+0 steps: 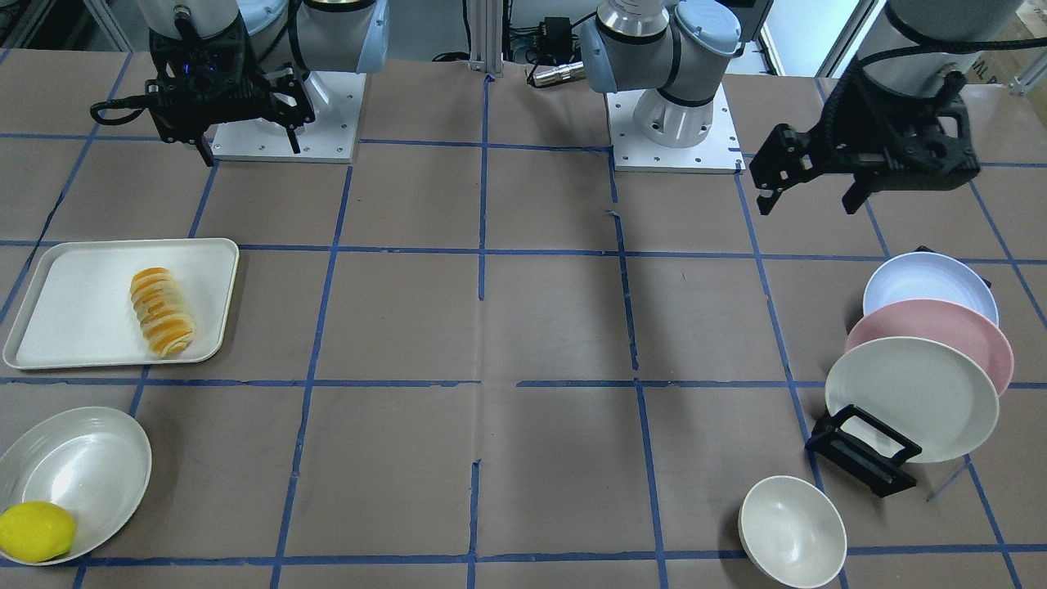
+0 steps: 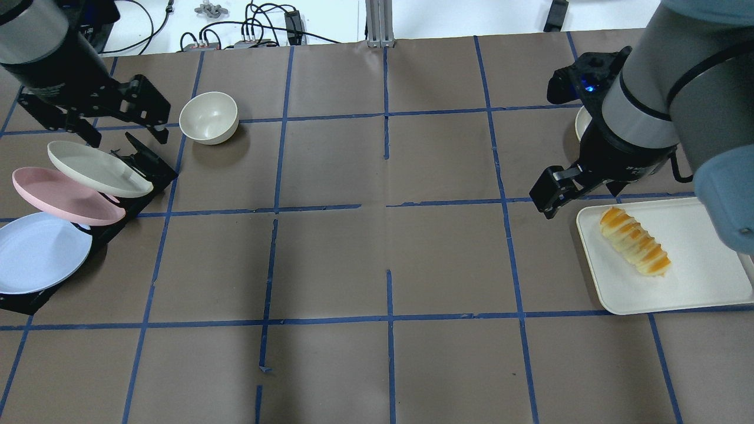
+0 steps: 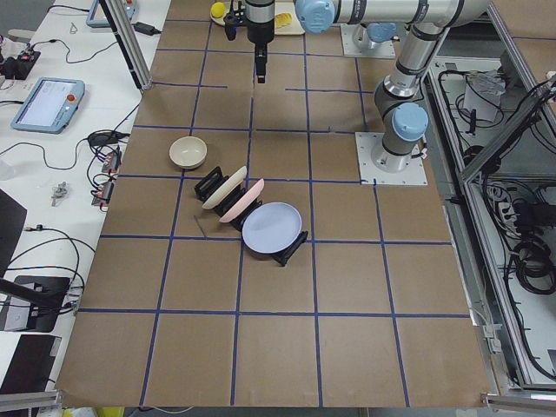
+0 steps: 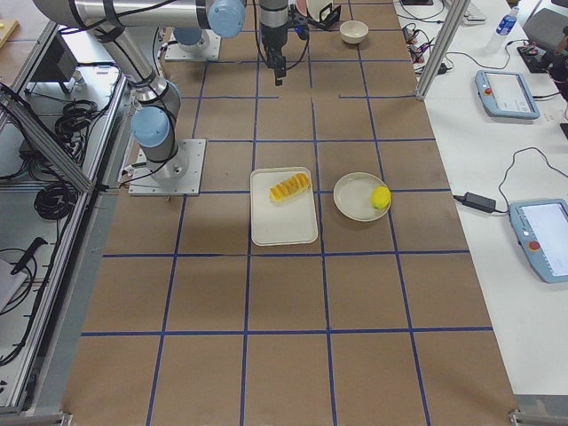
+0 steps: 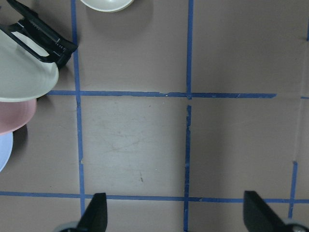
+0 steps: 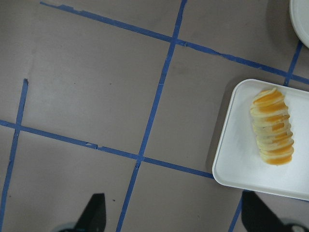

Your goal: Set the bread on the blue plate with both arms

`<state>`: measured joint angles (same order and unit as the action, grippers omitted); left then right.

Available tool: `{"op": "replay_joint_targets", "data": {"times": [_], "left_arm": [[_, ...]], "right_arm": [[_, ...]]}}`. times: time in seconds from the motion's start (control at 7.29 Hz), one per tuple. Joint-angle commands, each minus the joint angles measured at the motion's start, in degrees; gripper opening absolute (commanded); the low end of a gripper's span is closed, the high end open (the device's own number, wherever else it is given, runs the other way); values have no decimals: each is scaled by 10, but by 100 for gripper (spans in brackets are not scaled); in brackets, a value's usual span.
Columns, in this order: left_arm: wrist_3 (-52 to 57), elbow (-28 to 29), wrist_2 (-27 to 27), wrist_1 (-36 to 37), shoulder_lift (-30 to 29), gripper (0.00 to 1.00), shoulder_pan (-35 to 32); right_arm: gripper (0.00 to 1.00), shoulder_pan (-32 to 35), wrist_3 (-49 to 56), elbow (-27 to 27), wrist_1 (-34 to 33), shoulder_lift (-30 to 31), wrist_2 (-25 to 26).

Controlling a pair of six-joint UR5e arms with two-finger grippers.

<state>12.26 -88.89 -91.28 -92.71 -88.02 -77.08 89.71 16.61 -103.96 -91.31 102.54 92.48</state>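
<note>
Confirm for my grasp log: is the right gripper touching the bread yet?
Apart. The right wrist view shows the bread lying on the white tray, with a clear gap to the right gripper, whose open fingertips sit at the frame's bottom.

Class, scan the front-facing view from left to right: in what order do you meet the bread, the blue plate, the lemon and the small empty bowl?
lemon → bread → small empty bowl → blue plate
</note>
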Motion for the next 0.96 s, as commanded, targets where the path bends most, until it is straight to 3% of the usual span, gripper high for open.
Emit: {"op": "replay_joint_targets", "data": {"times": [0.0,0.41,0.82], "left_arm": [[126,-6,1,-18,10,100,103],[315,-7,6,-21,11,100,256],[454,10,29,-2,-69,100,365]], "right_arm": [[100,0,0,-2,0,3,0],[100,0,0,-3,0,3,0],[100,-1,1,-7,-1,4,1]]}}
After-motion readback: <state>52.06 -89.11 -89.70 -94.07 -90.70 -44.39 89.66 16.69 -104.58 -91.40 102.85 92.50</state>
